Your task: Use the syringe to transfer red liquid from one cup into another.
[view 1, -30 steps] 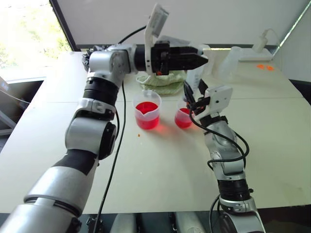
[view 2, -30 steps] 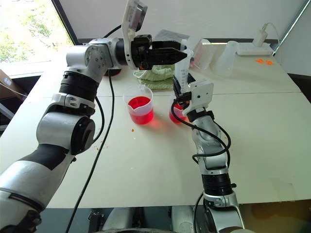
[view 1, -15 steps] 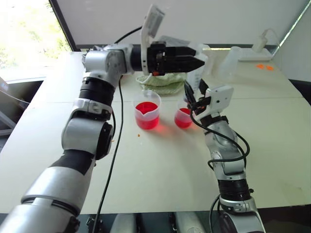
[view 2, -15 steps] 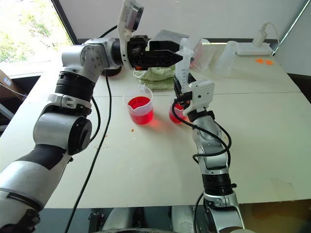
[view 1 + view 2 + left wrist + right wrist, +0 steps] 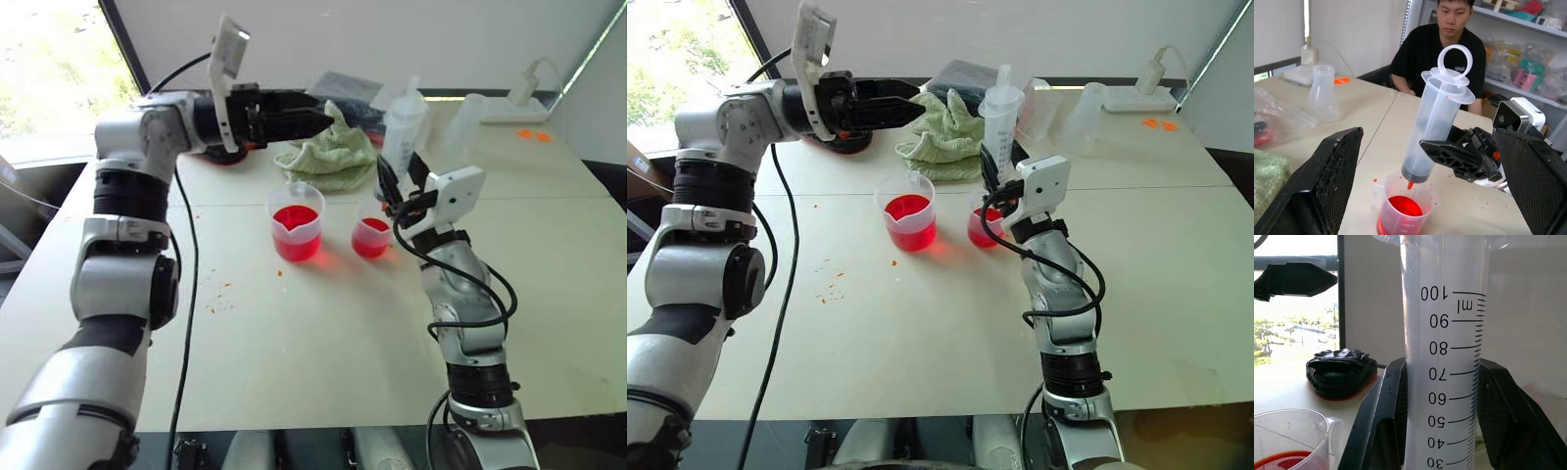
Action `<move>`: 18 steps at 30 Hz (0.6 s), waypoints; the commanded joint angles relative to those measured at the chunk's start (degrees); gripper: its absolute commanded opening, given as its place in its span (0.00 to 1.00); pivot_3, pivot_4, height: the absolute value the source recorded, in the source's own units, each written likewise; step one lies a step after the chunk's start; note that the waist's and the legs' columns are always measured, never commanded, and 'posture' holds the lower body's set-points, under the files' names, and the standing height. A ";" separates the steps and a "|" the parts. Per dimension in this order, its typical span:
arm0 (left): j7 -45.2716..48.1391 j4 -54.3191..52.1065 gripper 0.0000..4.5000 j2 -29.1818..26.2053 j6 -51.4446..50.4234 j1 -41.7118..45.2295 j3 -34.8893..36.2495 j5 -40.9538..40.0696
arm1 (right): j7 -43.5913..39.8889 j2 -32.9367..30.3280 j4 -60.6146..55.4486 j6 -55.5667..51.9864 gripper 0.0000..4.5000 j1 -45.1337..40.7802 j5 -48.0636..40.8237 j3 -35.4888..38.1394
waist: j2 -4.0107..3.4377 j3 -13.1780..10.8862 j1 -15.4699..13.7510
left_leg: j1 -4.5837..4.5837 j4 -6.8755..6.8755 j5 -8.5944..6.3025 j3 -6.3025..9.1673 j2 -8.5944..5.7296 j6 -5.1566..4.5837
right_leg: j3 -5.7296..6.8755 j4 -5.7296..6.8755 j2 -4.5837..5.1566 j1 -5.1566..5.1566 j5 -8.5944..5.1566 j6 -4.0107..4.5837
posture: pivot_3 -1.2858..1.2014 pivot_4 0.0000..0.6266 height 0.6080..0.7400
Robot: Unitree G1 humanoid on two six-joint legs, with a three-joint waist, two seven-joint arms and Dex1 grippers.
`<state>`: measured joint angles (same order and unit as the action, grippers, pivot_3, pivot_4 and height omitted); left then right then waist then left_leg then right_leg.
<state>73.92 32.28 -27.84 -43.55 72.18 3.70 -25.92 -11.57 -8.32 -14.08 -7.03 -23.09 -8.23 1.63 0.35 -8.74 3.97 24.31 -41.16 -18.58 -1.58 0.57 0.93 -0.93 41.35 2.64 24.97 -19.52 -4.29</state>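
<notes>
While the right gripper [image 5: 1001, 174] clamps the syringe [image 5: 999, 117] upright by its barrel, the tip sits over the smaller cup [image 5: 984, 226], per head views. The red liquid [image 5: 908, 208] shows in the spouted beaker [image 5: 909, 212], which stands just left of the smaller cup on the white table [image 5: 921, 323]; the smaller cup also holds some red. The left gripper [image 5: 318, 117] is up over the far side of the table, w/ jaws parted and holding nothing, well apart from the syringe. A green cloth [image 5: 328, 154] lies behind the beakers.

Left wrist view: both own fingers [image 5: 1327, 181] spread wide at the edges, empty. Btwn them the syringe stands vertical, ring-topped plunger pushed in, orange tip just above a cup w/ red liquid. A seated person [image 5: 1442, 44] is at the far end.

Right wrist view: the syringe barrel fills the centre w/ ml marks, a black finger [image 5: 1383, 421] pressed on each side. Beaker rim is at one corner; the left gripper shows dark against the window.
</notes>
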 commanded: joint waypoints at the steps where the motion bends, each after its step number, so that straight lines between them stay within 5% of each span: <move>1: -1.75 -7.64 0.99 -2.30 -1.73 -3.53 1.58 -2.03 | 0.09 -0.62 -4.77 -1.40 0.31 -0.80 -1.52 1.22 | 0.00 0.00 0.01 | 0.00 0.00 0.00 0.00 0.00 0.00 | 0.00 0.00 0.01 0.00 0.00 0.00 | 0.52 0.24 0.78; 14: -10.34 -23.16 0.99 -5.83 -4.85 -19.96 5.23 -6.65 | 5.91 -7.19 -9.89 -26.97 0.31 -9.60 -12.80 14.73 | 0.01 0.02 -0.21 | 0.01 -0.03 0.00 0.06 -0.01 0.00 | 0.00 0.03 0.02 -0.05 0.00 0.00 | 0.52 0.24 0.78; 18: -11.14 -30.26 0.99 -6.66 -6.82 -24.66 6.56 -10.44 | 6.62 -14.43 -6.62 -44.38 0.31 -14.07 -15.26 17.22 | 0.01 0.02 -0.13 | 0.01 -0.02 0.00 0.04 -0.01 0.00 | 0.00 0.02 0.02 -0.04 0.00 0.00 | 0.52 0.24 0.78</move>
<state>62.88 6.04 -33.32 -49.73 47.66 8.04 -33.78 -5.41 -21.10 -20.42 -45.07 -34.81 -21.72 16.97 0.35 -8.73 3.83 24.32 -41.17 -18.59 -1.53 0.56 0.92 -0.93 41.37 2.65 24.92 -19.52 -4.29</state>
